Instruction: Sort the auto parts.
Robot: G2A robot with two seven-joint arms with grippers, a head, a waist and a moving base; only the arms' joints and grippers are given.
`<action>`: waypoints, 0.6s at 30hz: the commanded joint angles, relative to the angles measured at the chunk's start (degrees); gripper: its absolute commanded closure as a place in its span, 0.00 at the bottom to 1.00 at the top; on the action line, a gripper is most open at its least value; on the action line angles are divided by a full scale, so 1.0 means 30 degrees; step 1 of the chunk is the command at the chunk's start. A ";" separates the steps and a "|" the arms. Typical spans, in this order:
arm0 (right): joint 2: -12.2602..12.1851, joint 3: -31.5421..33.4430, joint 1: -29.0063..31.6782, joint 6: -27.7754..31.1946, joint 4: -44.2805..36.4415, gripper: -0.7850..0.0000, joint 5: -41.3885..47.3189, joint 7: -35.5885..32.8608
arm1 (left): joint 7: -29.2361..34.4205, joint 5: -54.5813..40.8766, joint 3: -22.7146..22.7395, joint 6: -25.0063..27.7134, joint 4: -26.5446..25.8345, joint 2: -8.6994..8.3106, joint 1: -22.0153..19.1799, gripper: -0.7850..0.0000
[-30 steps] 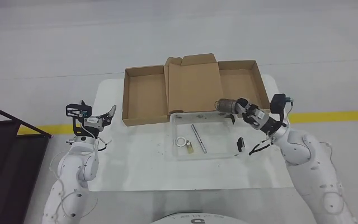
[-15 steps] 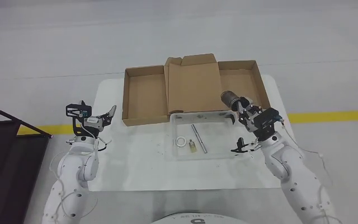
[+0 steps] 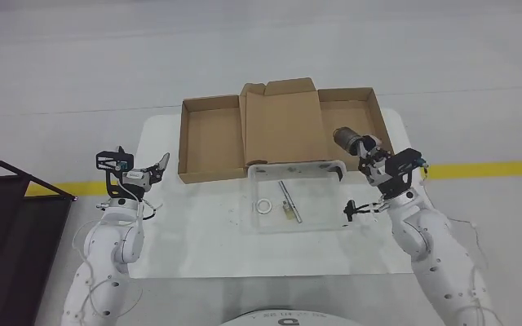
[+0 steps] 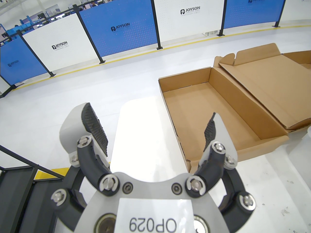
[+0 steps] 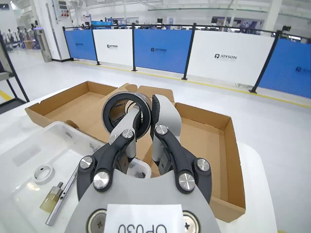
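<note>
My right gripper [image 5: 145,115] is shut on the wall of a black and metal ring-shaped cylinder part [image 5: 126,117]. It holds the part [image 3: 349,137] in the air over the right compartment [image 3: 347,110] of the open cardboard box, near its front wall. A clear tray [image 3: 295,168] in front of the box holds a white ring [image 3: 264,206], a metal rod [image 3: 288,200] and a small yellowish piece [image 3: 287,213]. My left gripper [image 4: 151,132] is open with nothing between its fingers, at the table's left side [image 3: 155,169], near the box's left compartment [image 4: 209,112].
The box's lid flaps [image 3: 281,122] lie across the middle between the two compartments. A small dark thing [image 3: 351,209] sits by the tray's right side below my right arm. A black frame [image 3: 20,204] stands off the table's left edge.
My right gripper has carried the cylinder part from above the tray's back edge to the right and back, over the box's right compartment. The left arm has not moved.
</note>
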State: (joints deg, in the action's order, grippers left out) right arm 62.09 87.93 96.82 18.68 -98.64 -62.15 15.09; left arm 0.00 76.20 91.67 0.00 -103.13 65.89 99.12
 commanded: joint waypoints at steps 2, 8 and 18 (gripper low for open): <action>-0.0071 0.1231 -0.0564 0.0855 0.1381 1.00 0.2736 -0.1113 | 0.0000 0.0000 0.0000 0.0000 0.0000 0.0000 0.0000 0.00; -0.0113 0.2043 -0.1714 -0.0360 0.3135 1.00 0.4700 -0.4865 | 0.0000 0.0000 0.0000 0.0000 0.0000 0.0000 0.0000 0.00; -0.0168 0.1412 -0.3464 -0.2539 0.4231 1.00 0.3776 -1.0505 | 0.0000 0.0000 0.0000 0.0000 0.0000 0.0000 0.0000 0.00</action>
State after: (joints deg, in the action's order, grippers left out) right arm 61.53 92.58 86.74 11.84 -86.01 -50.42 -15.82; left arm 0.00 76.20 91.67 0.00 -103.13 65.89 99.12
